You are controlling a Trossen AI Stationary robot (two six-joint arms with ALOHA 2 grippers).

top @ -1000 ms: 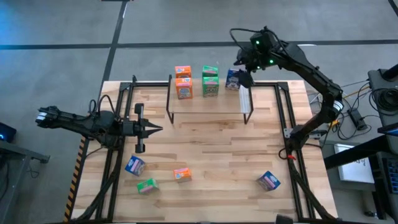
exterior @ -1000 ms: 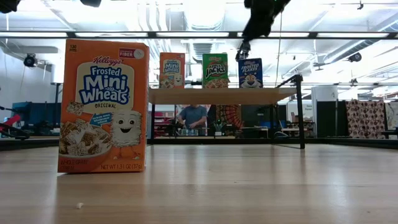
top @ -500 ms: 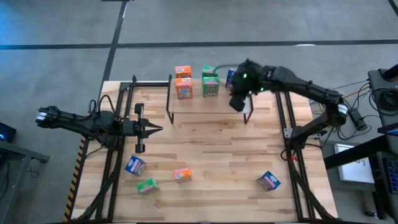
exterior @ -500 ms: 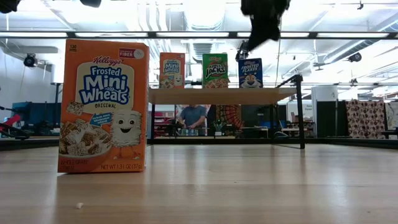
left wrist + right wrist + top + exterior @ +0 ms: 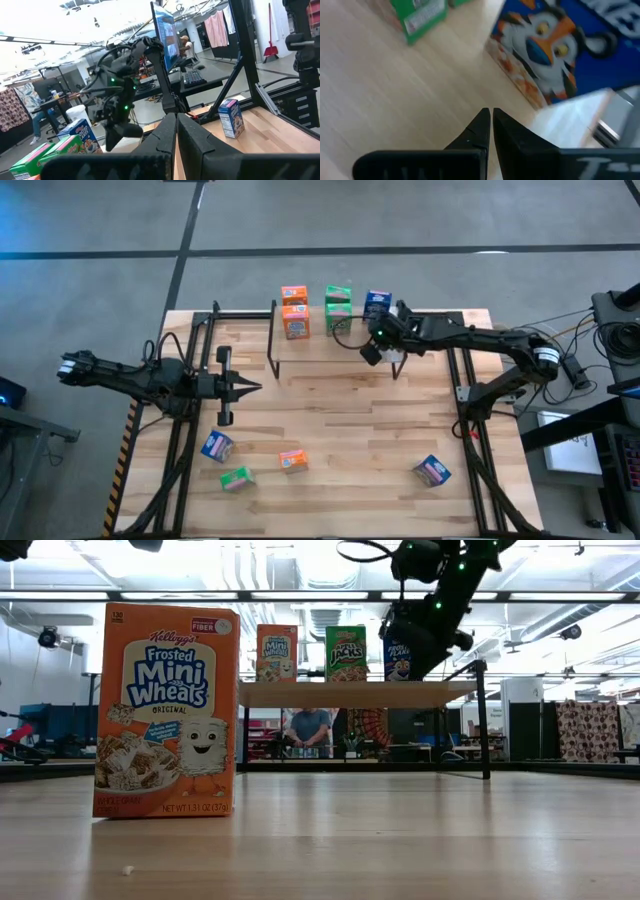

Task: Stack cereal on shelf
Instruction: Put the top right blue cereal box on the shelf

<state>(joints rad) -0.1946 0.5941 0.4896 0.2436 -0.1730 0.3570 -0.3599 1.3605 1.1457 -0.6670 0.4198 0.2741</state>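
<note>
The shelf (image 5: 335, 350) stands at the table's far middle, a light plank on black legs. Two orange cereal boxes (image 5: 295, 325), two green ones (image 5: 340, 320) and one blue one (image 5: 377, 302) stand upright on it. My right gripper (image 5: 372, 352) is shut and slants down over the plank's right end, just on the near side of the blue box (image 5: 560, 45); nothing is between its fingers (image 5: 490, 117). My left gripper (image 5: 250, 387) waits shut above the table's left side. Blue (image 5: 216, 446), orange (image 5: 292, 461), green (image 5: 236, 478) and blue (image 5: 432, 471) boxes rest on the tabletop.
A black frame runs along the table's left, right and far sides (image 5: 455, 370). A white strip (image 5: 580, 110) lies at the shelf's right end. The near orange box (image 5: 165, 710) fills the low view's left. People sit at desks in the room beyond (image 5: 310, 725).
My right gripper has come down from high behind the blue box on the shelf, passing over it toward the near edge and a little left, and it has tipped and rolled. It now hangs low over the plank in front of that box. The boxes have stayed put.
</note>
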